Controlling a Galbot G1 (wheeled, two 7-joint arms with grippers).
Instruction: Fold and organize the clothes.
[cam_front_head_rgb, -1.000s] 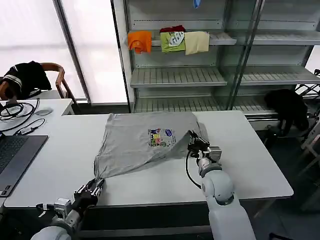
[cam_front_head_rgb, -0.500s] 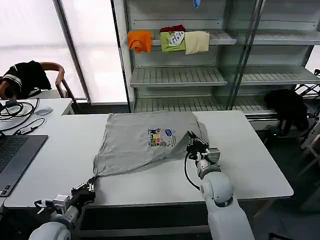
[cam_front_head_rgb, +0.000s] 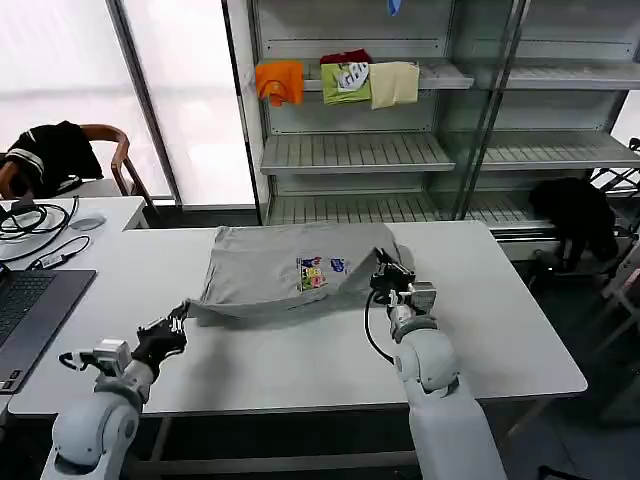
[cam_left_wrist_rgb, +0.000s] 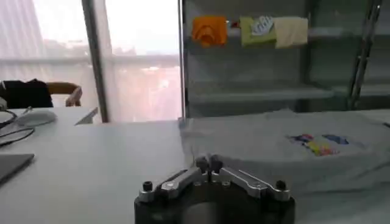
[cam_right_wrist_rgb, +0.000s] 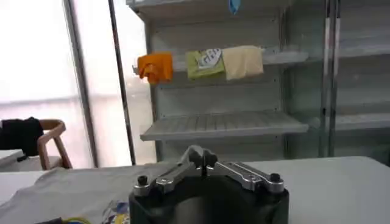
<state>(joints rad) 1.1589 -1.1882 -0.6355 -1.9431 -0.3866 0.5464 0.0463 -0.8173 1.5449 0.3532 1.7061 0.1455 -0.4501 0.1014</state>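
Note:
A light grey shirt (cam_front_head_rgb: 262, 272) with a small multicoloured chest print (cam_front_head_rgb: 320, 270) lies across the far half of the white table (cam_front_head_rgb: 300, 360). Its near edge is lifted off the table and stretched between my two grippers. My left gripper (cam_front_head_rgb: 180, 322) is shut on the shirt's near left corner, low over the table. My right gripper (cam_front_head_rgb: 382, 270) is shut on the right end of that edge, beside the print. In the left wrist view the shirt (cam_left_wrist_rgb: 262, 146) spreads beyond the left gripper (cam_left_wrist_rgb: 208, 163). In the right wrist view grey cloth (cam_right_wrist_rgb: 67, 192) drapes by the right gripper (cam_right_wrist_rgb: 202, 159).
A laptop (cam_front_head_rgb: 30, 310) and cables lie at the table's left end, near a chair with a black garment (cam_front_head_rgb: 55, 155). Behind the table a shelf unit (cam_front_head_rgb: 350, 155) holds folded orange, green and cream garments (cam_front_head_rgb: 340, 80). Another black garment (cam_front_head_rgb: 575, 215) hangs at the right.
The left gripper moved away from my body, carrying the shirt's near edge toward the far side. The left gripper rose from the table's front edge; the spread shirt looks shorter.

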